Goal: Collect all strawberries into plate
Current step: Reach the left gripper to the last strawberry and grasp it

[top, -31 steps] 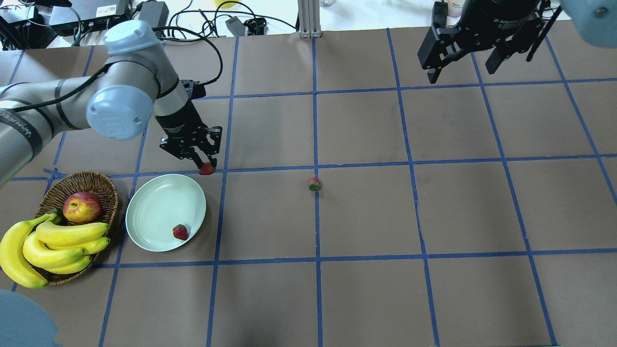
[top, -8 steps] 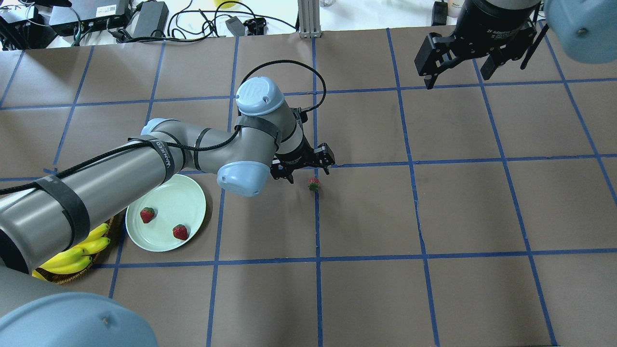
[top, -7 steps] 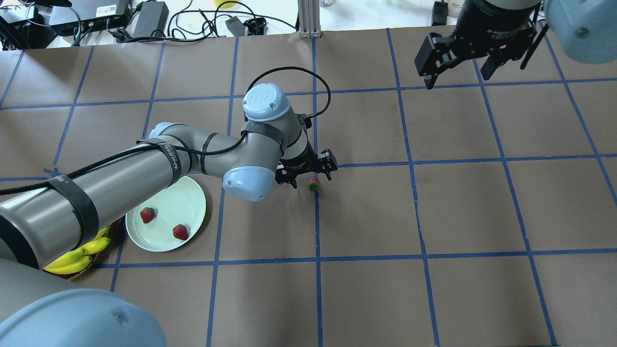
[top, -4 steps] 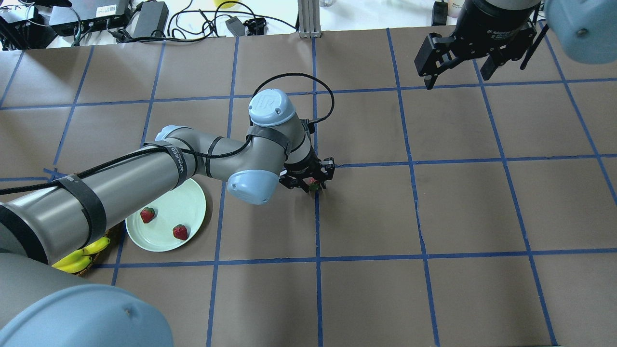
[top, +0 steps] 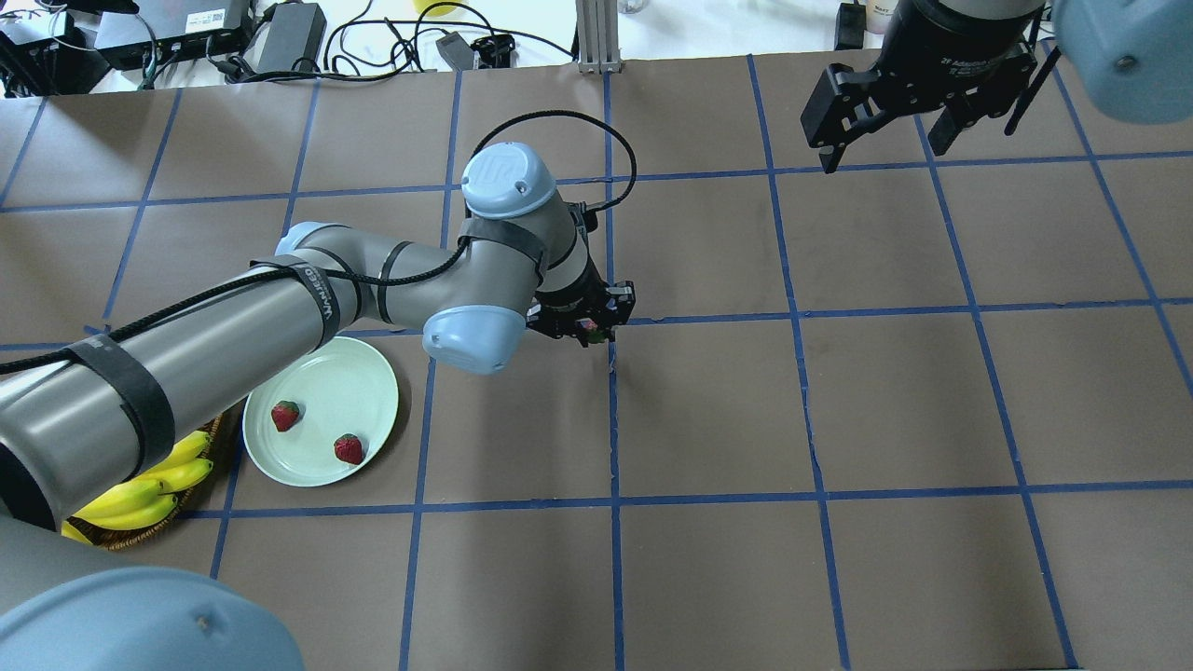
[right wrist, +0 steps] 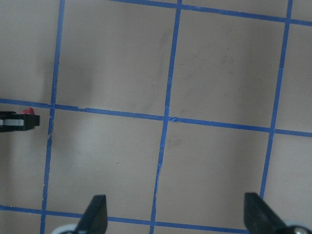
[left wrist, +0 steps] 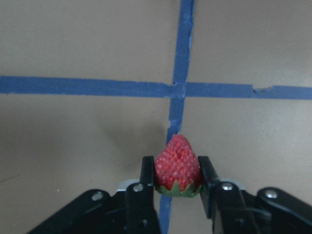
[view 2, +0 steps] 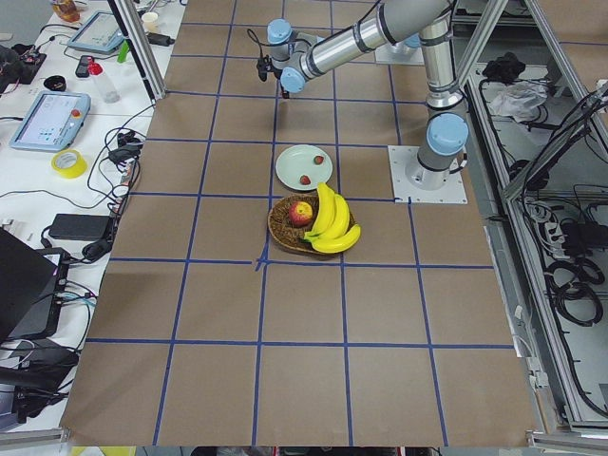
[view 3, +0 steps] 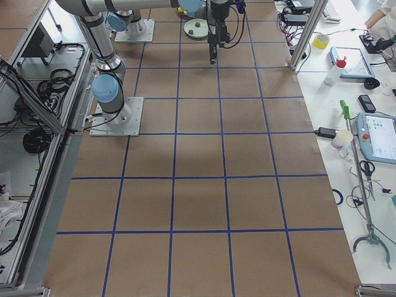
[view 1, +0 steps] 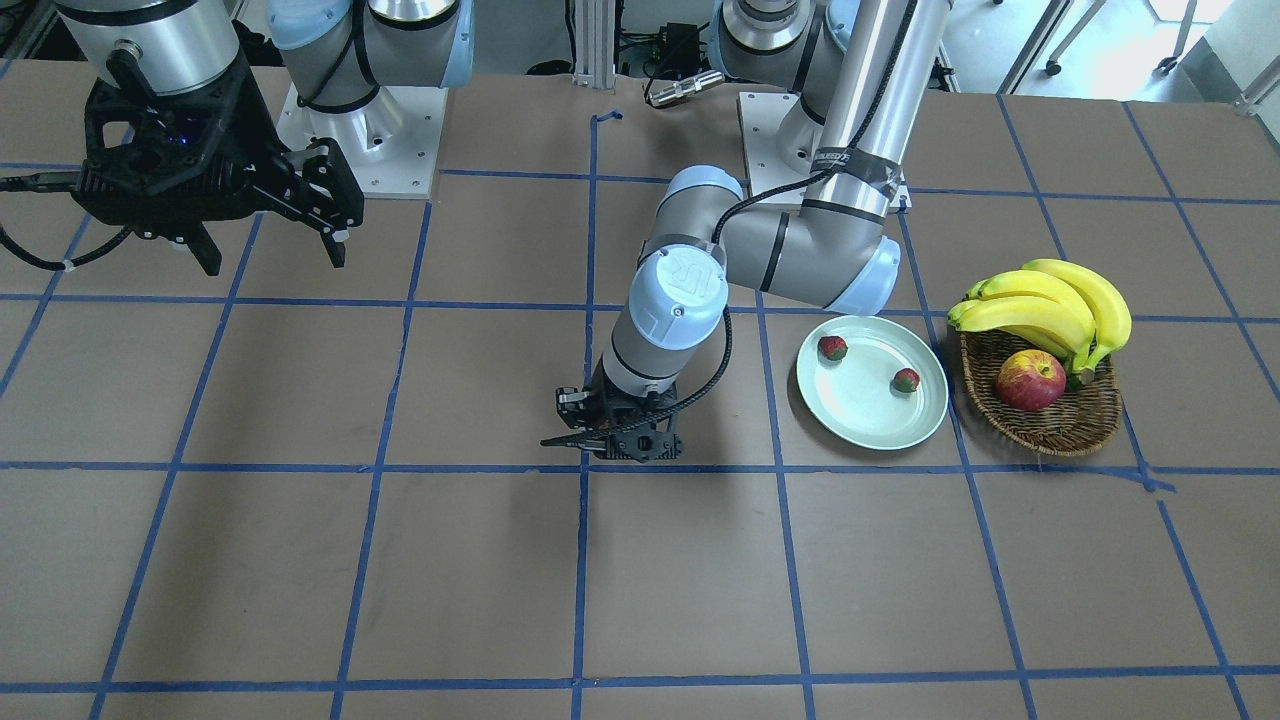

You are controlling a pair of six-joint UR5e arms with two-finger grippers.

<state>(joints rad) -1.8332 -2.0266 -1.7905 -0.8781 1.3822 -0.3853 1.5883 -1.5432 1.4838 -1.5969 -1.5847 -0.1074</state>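
Brown taped table (top: 839, 419); left pincer (top: 590, 330) clamped on strawberry (left wrist: 177, 165); right pincer (top: 884, 149) wide apart.

The plate (top: 326, 391) is plain pale mint green; the two strawberries (top: 285, 415) on it are red. Beside it: brown woven basket (view 1: 1060, 428), yellow bananas (view 1: 1050, 300), red-yellow apple (view 1: 1030, 380). The third strawberry (left wrist: 178, 165) (green-capped) is dimpled red.
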